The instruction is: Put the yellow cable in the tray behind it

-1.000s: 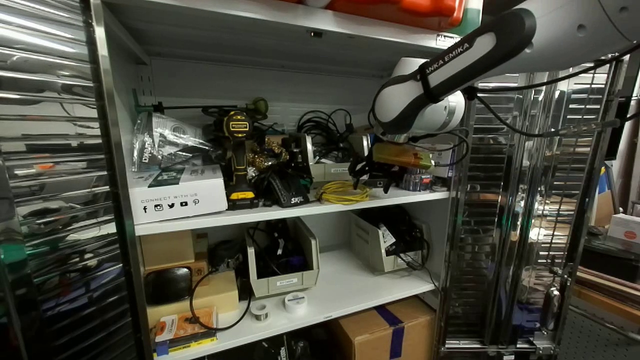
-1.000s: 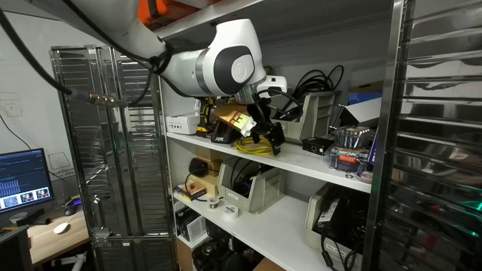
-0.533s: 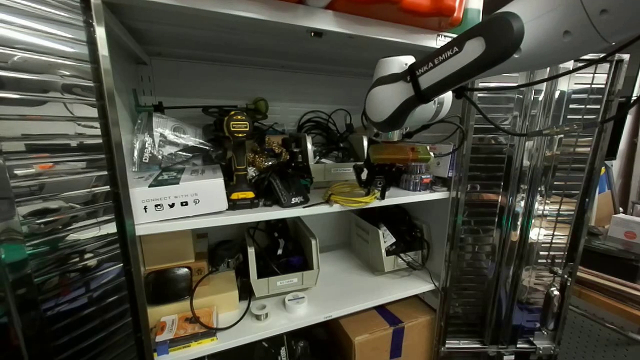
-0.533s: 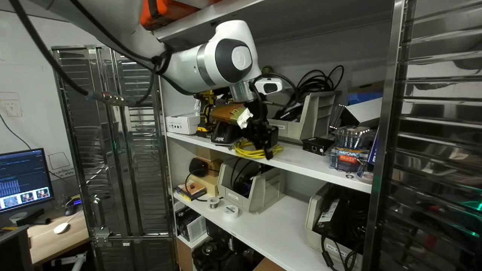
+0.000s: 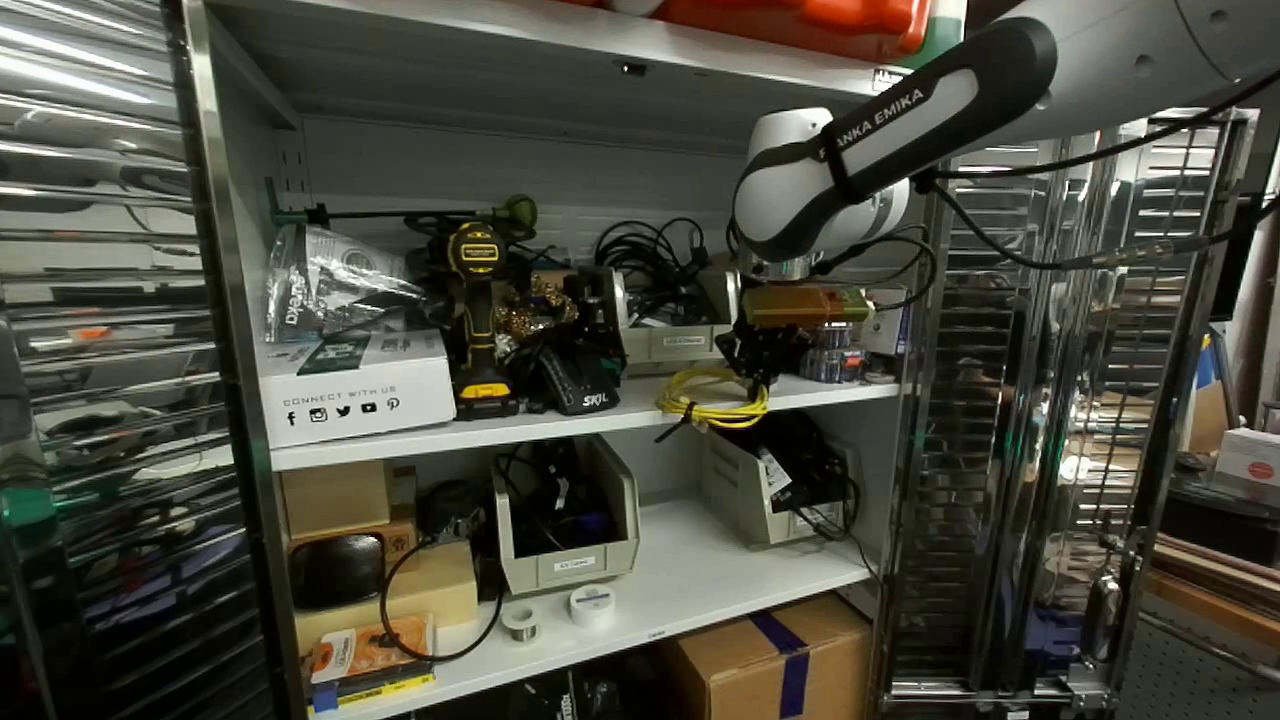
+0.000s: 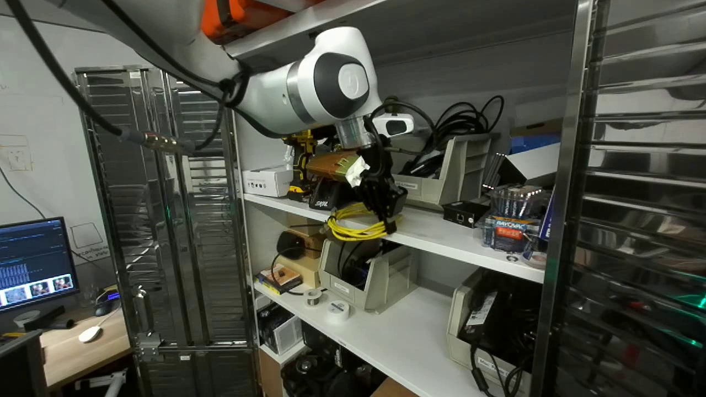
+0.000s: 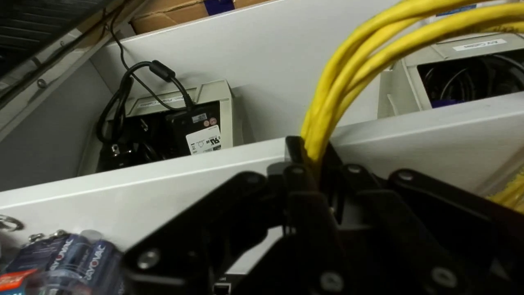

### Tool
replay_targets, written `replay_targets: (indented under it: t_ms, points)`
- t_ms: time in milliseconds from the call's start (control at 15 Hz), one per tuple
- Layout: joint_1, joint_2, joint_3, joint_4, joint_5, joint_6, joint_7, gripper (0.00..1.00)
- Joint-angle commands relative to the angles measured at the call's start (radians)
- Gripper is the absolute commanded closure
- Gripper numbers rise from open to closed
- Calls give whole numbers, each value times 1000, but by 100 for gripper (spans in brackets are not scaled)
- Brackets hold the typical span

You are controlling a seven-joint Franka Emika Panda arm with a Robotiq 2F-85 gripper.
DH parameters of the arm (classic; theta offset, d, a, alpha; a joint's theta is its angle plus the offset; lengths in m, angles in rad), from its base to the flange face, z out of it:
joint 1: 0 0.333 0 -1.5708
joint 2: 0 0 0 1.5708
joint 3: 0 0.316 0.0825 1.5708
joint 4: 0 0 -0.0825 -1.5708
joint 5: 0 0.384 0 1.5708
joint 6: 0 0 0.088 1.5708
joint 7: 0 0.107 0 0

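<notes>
On the white upper shelf (image 6: pixel 441 237), a grey tray (image 6: pixel 463 171) holds heaped black cables (image 5: pixel 655 288); below, a grey bin (image 7: pixel 227 112) contains a black adapter (image 7: pixel 179 131). The gripper (image 7: pixel 313 152), jaws nearly together, pinches the yellow cable (image 7: pixel 335 88) by one side of its coil (part juts past the shelf's front edge), in front of the tray.

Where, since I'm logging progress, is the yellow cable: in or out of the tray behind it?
Out. The fingers pinch the yellow cable in front of the tray.
</notes>
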Motion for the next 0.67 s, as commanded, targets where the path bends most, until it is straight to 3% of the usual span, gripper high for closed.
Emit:
replay_targets:
  t_ms: [0,333,600]
  points:
    - [7,-135,-17,-170,-49,152,51,89]
    - [-4,-286,-37,-379,-234,440,191,90]
    - [-28,-347,-46,-479,-517,609,393,90]
